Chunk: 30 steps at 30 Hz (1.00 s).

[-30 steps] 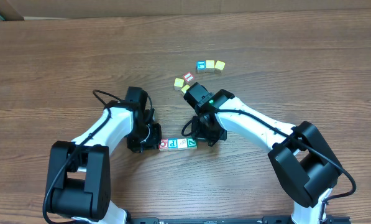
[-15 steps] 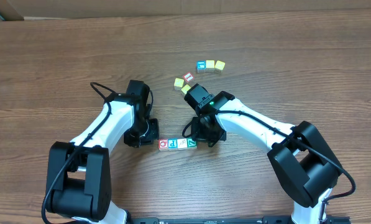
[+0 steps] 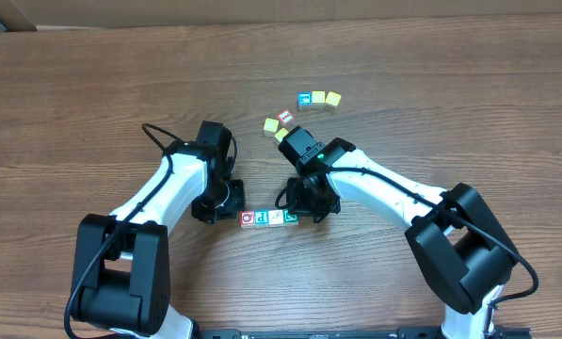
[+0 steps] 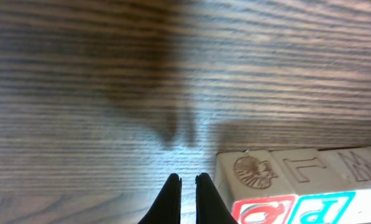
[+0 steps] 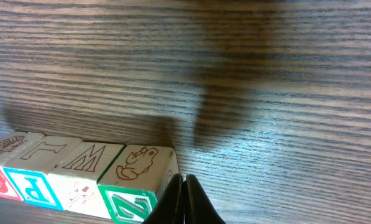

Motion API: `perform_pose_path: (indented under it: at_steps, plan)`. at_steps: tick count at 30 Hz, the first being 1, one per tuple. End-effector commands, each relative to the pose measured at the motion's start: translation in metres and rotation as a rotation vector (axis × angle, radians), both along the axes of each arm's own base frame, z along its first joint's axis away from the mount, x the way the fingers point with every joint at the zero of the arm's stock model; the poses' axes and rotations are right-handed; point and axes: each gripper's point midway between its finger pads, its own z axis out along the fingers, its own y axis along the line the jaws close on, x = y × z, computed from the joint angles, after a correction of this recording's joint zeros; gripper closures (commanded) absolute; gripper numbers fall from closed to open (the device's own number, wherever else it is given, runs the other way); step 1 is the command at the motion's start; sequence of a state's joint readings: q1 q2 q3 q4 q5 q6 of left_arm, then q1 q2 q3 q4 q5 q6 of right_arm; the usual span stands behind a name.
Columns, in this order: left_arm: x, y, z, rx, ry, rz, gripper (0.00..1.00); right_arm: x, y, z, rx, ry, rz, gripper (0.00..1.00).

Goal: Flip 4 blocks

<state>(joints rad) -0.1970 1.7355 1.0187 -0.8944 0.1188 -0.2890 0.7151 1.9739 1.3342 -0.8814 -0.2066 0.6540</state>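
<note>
1. From overhead, we've got four blocks shoulder to shoulder in one straight row on the tabletop (image 3: 92, 85), a little below centre.
2. Reading from the 9 o'clock end to the 3 o'clock end: the red-framed Q block (image 3: 248, 217), the blue P block (image 3: 261, 217), the pale block (image 3: 275, 217) and the green Z block (image 3: 289, 217). Each touches its neighbour, coloured faces up.
3. The left fingers (image 3: 230, 209) sit low at the row's 9 o'clock end, just beside the Q block.
4. On the left wrist view, those fingers (image 4: 197, 196) are drawn together with only a thin slit between them, and they grip nothing. The Q block (image 4: 256, 186) lies just off their tips at 3 o'clock. We cannot tell whether they touch it.
5. The right fingers (image 3: 304, 209) are down at the 3 o'clock end, next to the Z block.
6. On the right wrist view, the right fingers (image 5: 184, 198) are pressed flat together and hold nothing. The Z block (image 5: 138, 180) is right against them at 9 o'clock. Contact is too close for us to call.
7. The blocks' plain wooden side faces show outlined figures, among them an L, a W and a small animal.
8. Up at 12 to 1 o'clock from the row, well apart from it, lie the loose cubes. A blue-faced cube (image 3: 305, 99) and two yellow cubes (image 3: 333, 98) stand in a line. Nearer us are a red-faced cube (image 3: 284, 117) and more yellow ones, one of them partly under the right arm.
</note>
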Motion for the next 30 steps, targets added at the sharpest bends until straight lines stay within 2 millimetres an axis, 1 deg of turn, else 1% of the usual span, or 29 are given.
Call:
perform_pose_path:
  at_steps: [1,7,13,30]
  plan:
    - [-0.0054,-0.0042,-0.0058,-0.008,0.015,0.016,0.96,-0.0008,0.0041,0.0068,0.022,-0.013,0.014,0.96]
    - [-0.007,-0.0115,-0.0051,-0.046,0.024,0.021,0.96,-0.0009,0.0041,0.0068,0.022,-0.013,0.014,0.96]
    - [-0.0111,-0.0105,-0.005,-0.042,0.04,0.021,0.96,-0.0004,0.0044,0.0069,0.023,-0.015,0.014,0.96]
    - [-0.0098,-0.0131,-0.0047,-0.055,0.036,0.021,0.96,0.0006,0.0054,0.0071,0.027,-0.019,0.014,0.96]
